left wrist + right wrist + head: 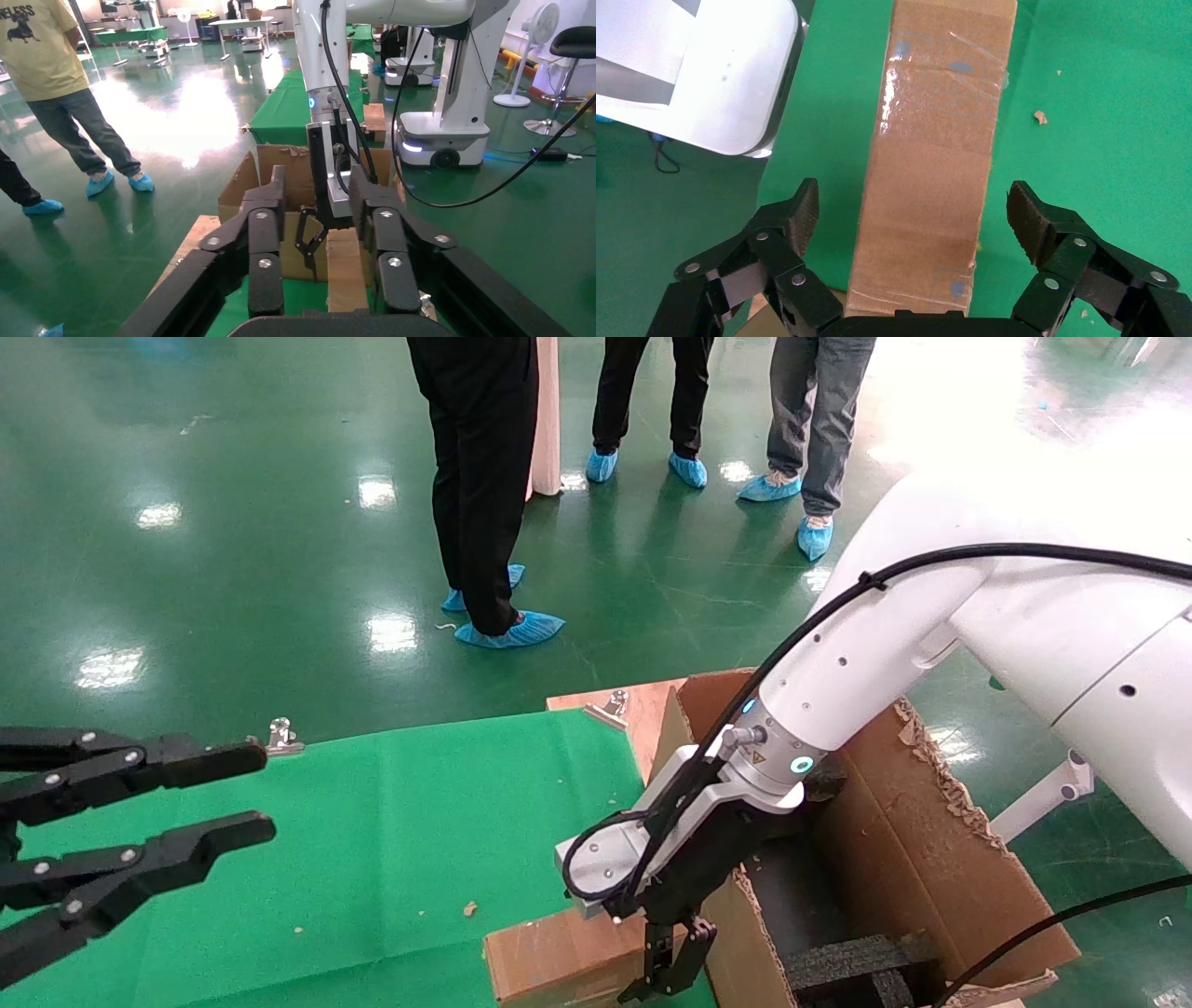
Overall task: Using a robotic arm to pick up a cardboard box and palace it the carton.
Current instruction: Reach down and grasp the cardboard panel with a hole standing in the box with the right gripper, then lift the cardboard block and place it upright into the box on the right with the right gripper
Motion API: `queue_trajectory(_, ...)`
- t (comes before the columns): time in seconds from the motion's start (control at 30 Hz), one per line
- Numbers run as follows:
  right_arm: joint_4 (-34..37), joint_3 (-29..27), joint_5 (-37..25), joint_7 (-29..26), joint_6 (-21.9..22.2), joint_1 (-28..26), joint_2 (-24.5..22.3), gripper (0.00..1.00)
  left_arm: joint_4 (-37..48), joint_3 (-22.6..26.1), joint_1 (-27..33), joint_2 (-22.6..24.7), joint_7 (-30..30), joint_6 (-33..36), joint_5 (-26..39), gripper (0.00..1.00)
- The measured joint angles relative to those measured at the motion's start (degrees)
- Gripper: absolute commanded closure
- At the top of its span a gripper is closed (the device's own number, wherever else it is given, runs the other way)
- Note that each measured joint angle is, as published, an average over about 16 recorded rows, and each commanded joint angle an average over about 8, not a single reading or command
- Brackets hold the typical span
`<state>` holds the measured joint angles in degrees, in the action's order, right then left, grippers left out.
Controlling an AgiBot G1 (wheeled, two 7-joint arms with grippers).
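The small brown taped cardboard box (549, 957) lies on the green cloth at the table's near edge, just left of the carton (931, 840). The white robotic arm's right gripper (666, 973) hangs over the box's right end. In the right wrist view this gripper (912, 207) is open, its pads on either side of the box (933, 140) with gaps, not touching. The left gripper (259, 792) is only slightly open and empty at the far left, above the cloth. The left wrist view shows the box (346, 270), the right gripper (309, 242) and the carton (281, 175) behind.
Black foam inserts (857, 961) lie inside the carton, whose flaps are ragged. A wooden board edge with metal clips (610, 705) borders the green cloth (419, 840). Three people stand on the green floor (233, 570) beyond the table. A black cable (1052, 924) runs at right.
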<state>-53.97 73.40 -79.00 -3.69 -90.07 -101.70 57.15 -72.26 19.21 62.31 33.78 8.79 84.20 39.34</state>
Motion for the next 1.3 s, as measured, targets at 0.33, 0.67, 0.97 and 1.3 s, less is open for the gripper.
queue_trajectory(0.33, -0.14, -0.35, 0.18, -0.14, -0.06, 0.22, -0.23, 1.0, 0.0, 0.0, 0.0, 0.0, 0.0, 0.0, 0.0, 0.0)
queue_trajectory(0.67, -0.2, -0.49, 0.25, -0.2, -0.11, 0.31, -0.33, 1.0, 0.0, 0.0, 0.0, 0.0, 0.0, 0.0, 0.0, 0.0)
queue_trajectory(0.97, 0.23, -0.29, 1.37, 0.32, -0.28, -1.03, -1.05, 1.0, 0.0, 0.0, 0.0, 0.0, 0.0, 0.0, 0.0, 0.0)
queue_trajectory(1.3, 3.6, 1.51, 7.45, 3.67, -0.96, -10.03, -4.8, 1.0, 0.01, 0.01, 0.01, 0.0, -0.01, 0.0, 0.0, 0.0)
